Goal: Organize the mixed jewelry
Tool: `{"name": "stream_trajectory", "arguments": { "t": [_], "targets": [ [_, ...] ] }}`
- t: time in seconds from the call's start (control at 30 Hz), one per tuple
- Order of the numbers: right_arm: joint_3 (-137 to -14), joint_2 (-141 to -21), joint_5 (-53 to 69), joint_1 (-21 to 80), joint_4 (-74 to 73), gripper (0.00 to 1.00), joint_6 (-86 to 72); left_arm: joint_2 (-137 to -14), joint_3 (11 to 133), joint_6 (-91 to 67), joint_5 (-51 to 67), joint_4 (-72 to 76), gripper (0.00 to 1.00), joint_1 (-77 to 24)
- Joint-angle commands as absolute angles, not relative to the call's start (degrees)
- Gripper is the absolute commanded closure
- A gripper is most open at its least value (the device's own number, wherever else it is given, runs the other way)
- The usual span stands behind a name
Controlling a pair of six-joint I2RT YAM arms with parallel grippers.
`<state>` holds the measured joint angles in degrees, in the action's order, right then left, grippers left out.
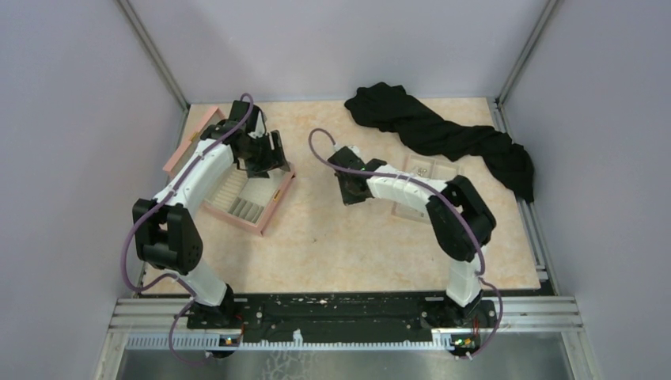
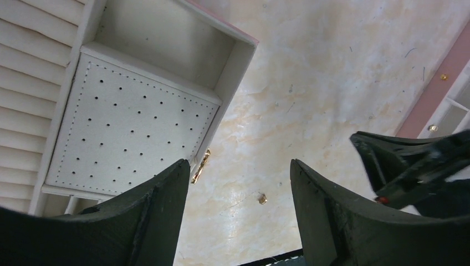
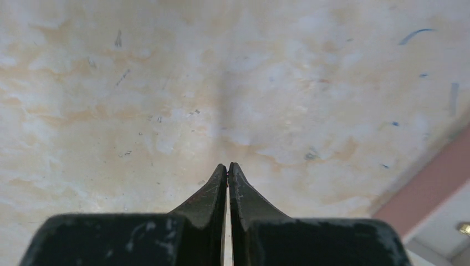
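Left fingers (image 2: pixel 161 216) spread wide above the marbled beige tabletop (image 2: pixel 332 83). Tiny gold jewelry piece (image 2: pixel 262 198) lies on the tabletop, near the corner of the open pink compartment box (image 2: pixel 235 66). Right fingers (image 3: pixel 213 191) pressed together; no held piece discernible.

Table (image 1: pixel 332 237) between pink box (image 1: pixel 273 207) and black cloth (image 1: pixel 443 134) offers passage.

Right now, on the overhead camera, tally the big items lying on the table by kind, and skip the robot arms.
Pink jewelry box, open: 1
Black cloth: 1
Pale tray, partly behind the right arm: 1
Total: 3
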<state>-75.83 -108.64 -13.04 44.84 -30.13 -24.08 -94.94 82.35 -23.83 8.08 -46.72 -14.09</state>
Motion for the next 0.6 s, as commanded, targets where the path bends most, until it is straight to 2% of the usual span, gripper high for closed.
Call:
{"name": "stream_trajectory", "arguments": {
  "t": [0.0, 0.33, 0.57],
  "targets": [
    [-76.6, -97.1, -13.3, 40.2, -30.4, 1.0, -28.1, -95.5, 81.8, -24.3, 11.3, -44.8, 0.27, -14.0],
    [-68.6, -81.3, -16.2, 23.5, -34.4, 1.0, -30.0, -95.5, 82.4, -23.1, 14.5, -41.1, 0.24, -19.0],
    [-61.9, -80.1, -11.5, 7.8, -31.8, 1.0, -28.6, -96.4, 83.4, -21.6, 14.8, -38.5, 0.23, -27.8]
  ]
}}
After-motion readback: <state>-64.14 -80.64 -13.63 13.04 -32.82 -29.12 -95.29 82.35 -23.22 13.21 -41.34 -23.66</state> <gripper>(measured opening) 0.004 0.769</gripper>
